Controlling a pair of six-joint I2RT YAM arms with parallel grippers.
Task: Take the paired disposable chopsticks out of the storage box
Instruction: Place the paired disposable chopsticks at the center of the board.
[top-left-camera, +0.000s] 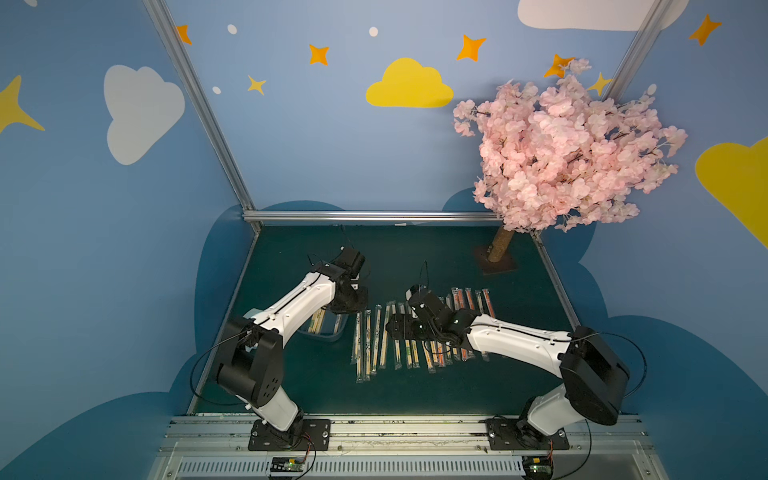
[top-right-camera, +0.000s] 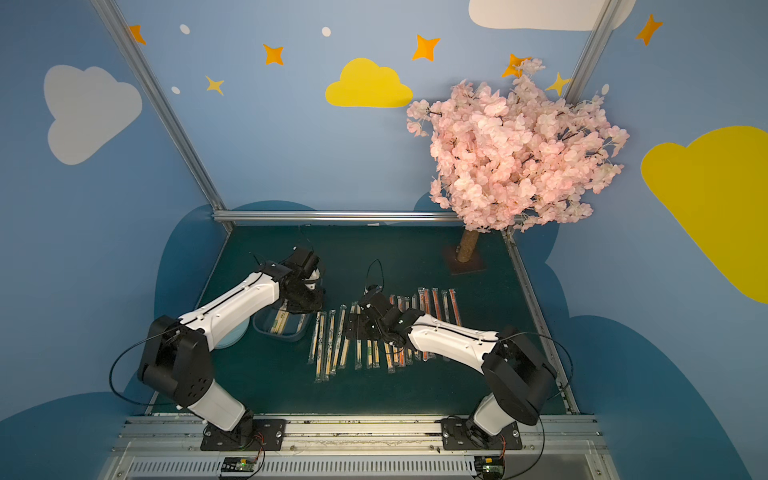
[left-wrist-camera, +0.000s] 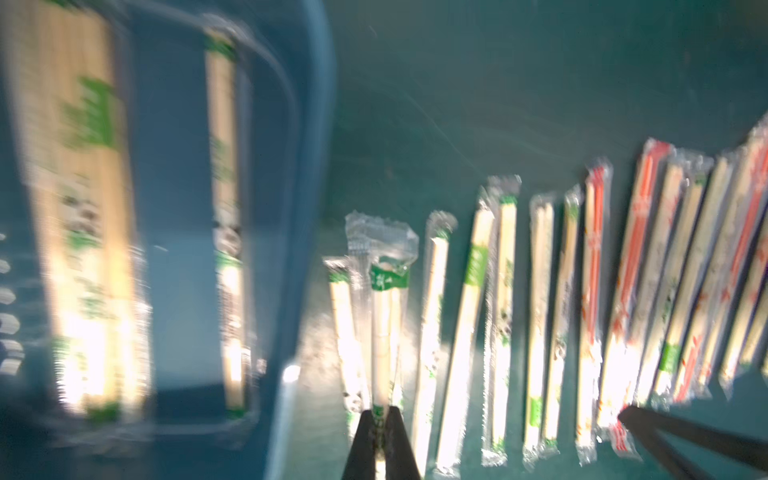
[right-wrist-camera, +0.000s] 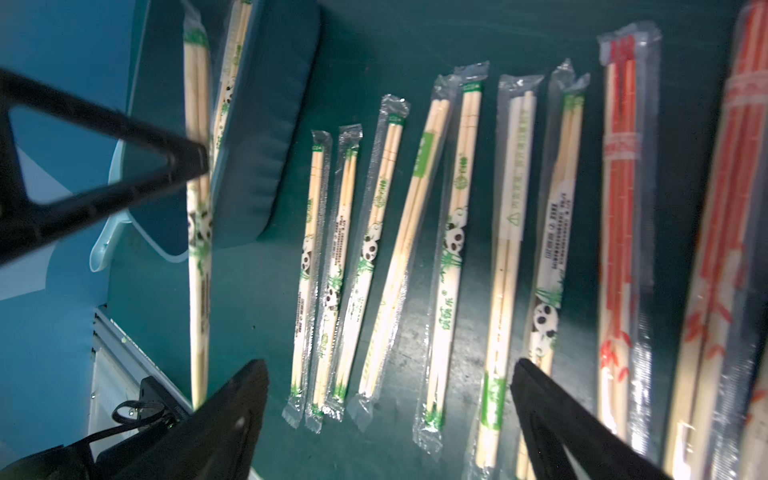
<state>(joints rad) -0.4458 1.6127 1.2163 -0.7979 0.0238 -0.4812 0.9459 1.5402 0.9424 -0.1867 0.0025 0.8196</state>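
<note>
**Left end effector gripping one pair beside the box**

Your left end effector (left-wrist-camera: 379, 415) is clamping a pale-wood chopstick pair in a clear green-printed sleeve (left-wrist-camera: 383, 316), over the box-side end of the row of sleeved pairs (right-wrist-camera: 386, 249) lying on the dark green worktop (top-left-camera: 415, 386). The bluish transparent plastic storage box (top-right-camera: 286, 337) is sitting just beside it, a few pairs (left-wrist-camera: 79, 208) lying inside. Your right end effector (right-wrist-camera: 388, 370) is hovering wide open above the row.

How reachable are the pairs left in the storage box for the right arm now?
Probably not cleanly: the left gripper, shut on a pair, hangs between the open right gripper and the storage box.
</note>
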